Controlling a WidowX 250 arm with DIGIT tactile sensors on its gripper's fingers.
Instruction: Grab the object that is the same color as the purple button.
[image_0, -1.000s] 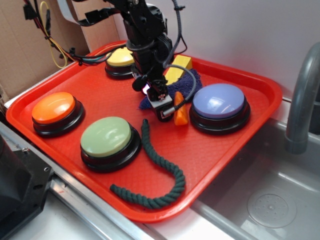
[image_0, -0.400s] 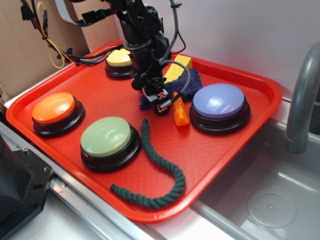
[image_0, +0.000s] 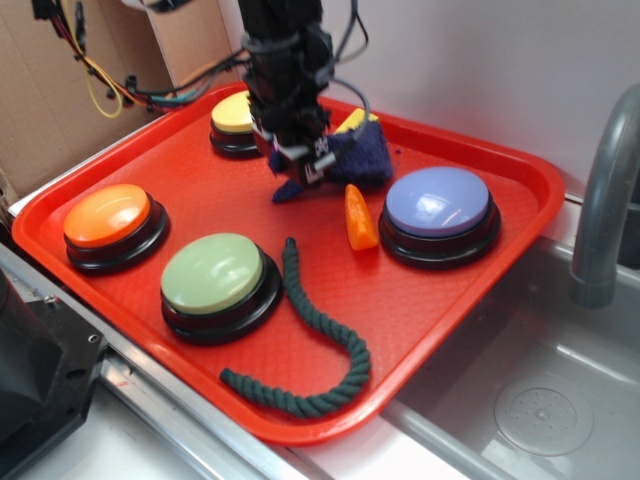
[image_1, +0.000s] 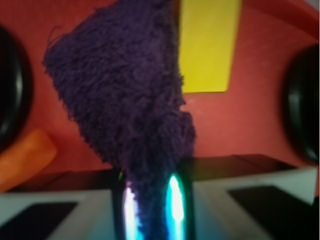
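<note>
The gripper (image_0: 300, 168) pinches the purple cloth (image_0: 355, 158) between its fingers; the cloth hangs just above the red tray (image_0: 440, 290), at ten o'clock from the purple button (image_0: 438, 203); the orange slice (image_0: 359, 217) lies beside that button.

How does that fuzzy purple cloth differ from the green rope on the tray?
The purple cloth is fuzzy and bunched, pinched in the claw; the green rope is twisted, long and curving, lying free. The cloth sits at the tray's back, the rope near its front edge. Both are dark and soft-looking.
</note>
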